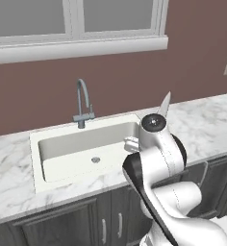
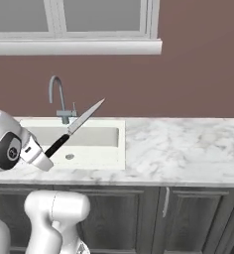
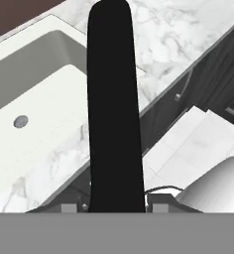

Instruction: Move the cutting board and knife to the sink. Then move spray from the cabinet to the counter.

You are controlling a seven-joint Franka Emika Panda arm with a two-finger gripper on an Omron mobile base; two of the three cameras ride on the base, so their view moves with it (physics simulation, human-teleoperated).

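Over the sink's [image 2: 120, 144] near right corner, your tool [image 2: 45, 158] is clamped on the knife [image 2: 75, 127], blade tilted up. Sink looks bare, so knife, board and spray seem left.

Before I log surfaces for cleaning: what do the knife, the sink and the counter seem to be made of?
Knife: blade looks like bright polished steel, silver with a pale sheen; handle matte black, perhaps plastic. Sink: smooth off-white basin, no metal shine, maybe ceramic or composite. Counter: white with grey veining, looks like polished marble.
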